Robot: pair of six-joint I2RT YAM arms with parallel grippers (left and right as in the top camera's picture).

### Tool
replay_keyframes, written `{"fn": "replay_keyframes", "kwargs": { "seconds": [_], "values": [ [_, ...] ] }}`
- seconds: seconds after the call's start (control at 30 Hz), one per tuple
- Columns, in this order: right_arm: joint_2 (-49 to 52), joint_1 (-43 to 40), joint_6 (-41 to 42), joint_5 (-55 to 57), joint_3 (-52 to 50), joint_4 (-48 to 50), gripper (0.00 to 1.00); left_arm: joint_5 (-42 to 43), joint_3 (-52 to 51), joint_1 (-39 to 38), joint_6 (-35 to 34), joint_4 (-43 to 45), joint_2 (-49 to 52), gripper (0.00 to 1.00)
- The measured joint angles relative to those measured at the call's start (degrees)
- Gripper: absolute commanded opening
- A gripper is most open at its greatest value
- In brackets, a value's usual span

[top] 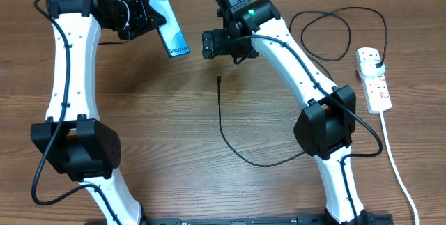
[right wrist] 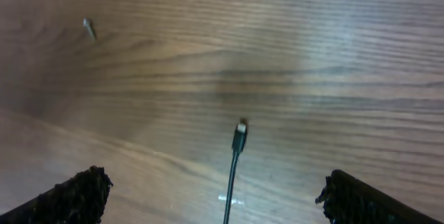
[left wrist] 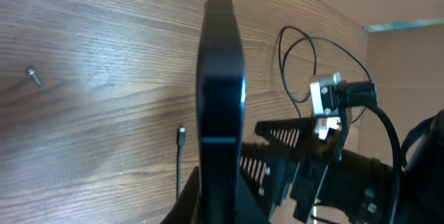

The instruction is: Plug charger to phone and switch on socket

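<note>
Left gripper [top: 148, 17] clasped the phone [top: 172, 35]; right gripper [top: 209, 44] gaped empty above the charger cable's free end mid-table; socket [top: 376, 86] at right edge untouched.

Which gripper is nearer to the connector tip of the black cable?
Right. The right gripper hangs close to the connector tip, jaws open; the left gripper is farther off, shut on the phone.

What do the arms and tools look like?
The left arm and right arm: white links, black joints, black cables alongside. Both left tool and right tool are black; the right one's pads look rough. A green light glows on the right wrist.
</note>
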Motion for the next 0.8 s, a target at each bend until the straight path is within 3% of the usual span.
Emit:
{"fn": "replay_keyframes", "kwargs": {
  "seconds": [0.33,0.5,0.8],
  "values": [
    [4.72,0.96,1.14,3.45,0.00,1.29,1.00,-0.44,0.00,2.25,0.00,-0.52,0.02,0.04],
    [6.64,1.70,3.10,4.44,0.00,0.42,0.85,-1.31,0.00,2.99,0.00,-0.59,0.02,0.04],
    [10.58,7.04,7.74,12.48,-0.09,-0.96,0.73,-1.53,0.00,3.32,0.00,-1.90,0.02,0.04]
  ]
}}
